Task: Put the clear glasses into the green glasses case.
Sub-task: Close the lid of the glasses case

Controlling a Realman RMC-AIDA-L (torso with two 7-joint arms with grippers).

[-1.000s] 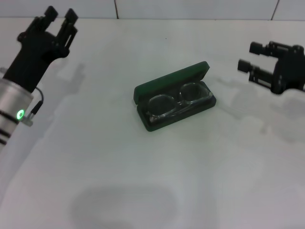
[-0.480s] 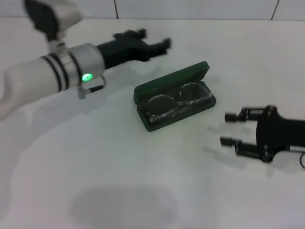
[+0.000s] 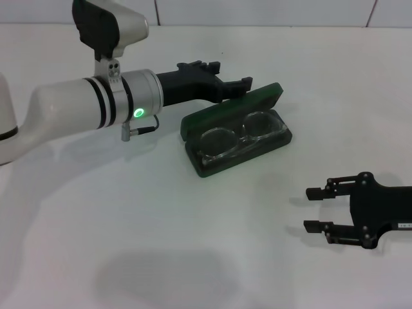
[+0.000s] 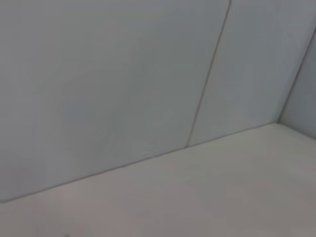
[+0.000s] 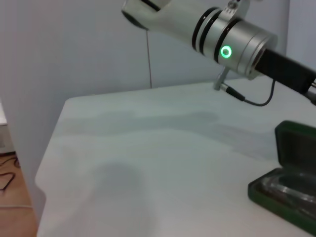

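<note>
The green glasses case (image 3: 217, 167) lies open in the middle of the white table, its lid (image 3: 205, 116) standing up at the back. The clear glasses (image 3: 216, 140) rest inside it, lenses side by side. My left gripper (image 3: 228, 74) reaches in from the left, open, its fingers just behind the lid's top edge and holding nothing. At the front right my right gripper (image 3: 315, 210) hovers low and open, well apart from the case. The right wrist view shows the case (image 5: 294, 144) with the glasses (image 5: 289, 183) in it and the left arm (image 5: 232, 45) above.
The table (image 3: 129, 225) is white, with a tiled wall (image 4: 123, 74) behind it. In the right wrist view the table's edge (image 5: 48, 148) drops off to the floor. The left wrist view shows only wall and tabletop.
My left arm swung from the far left across to the case's lid. My right arm came from the back right down to the front right. The case and glasses have not moved.
</note>
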